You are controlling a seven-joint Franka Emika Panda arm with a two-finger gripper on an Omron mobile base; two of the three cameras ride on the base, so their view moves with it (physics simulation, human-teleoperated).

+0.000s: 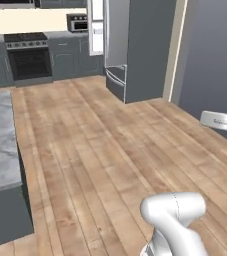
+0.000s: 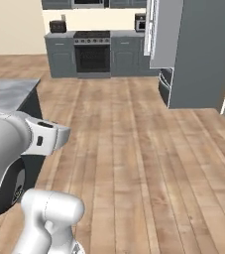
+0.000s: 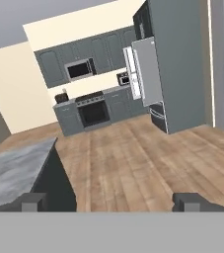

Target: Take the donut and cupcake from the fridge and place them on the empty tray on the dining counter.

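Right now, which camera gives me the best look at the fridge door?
The hand view: the fridge shows nearly full height, its open door and white shelves facing the stove. The left base view cuts the top off and shows the door's white inner side; the right base view shows its grey outer face.

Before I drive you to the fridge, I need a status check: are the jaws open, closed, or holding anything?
Gripper: open, jaws spread wide apart in the hand view, nothing between them.

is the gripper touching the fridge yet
Apart. The hand view shows the gripper at the bottom of the picture, fingertips spread, with a long stretch of wood floor between it and the fridge.
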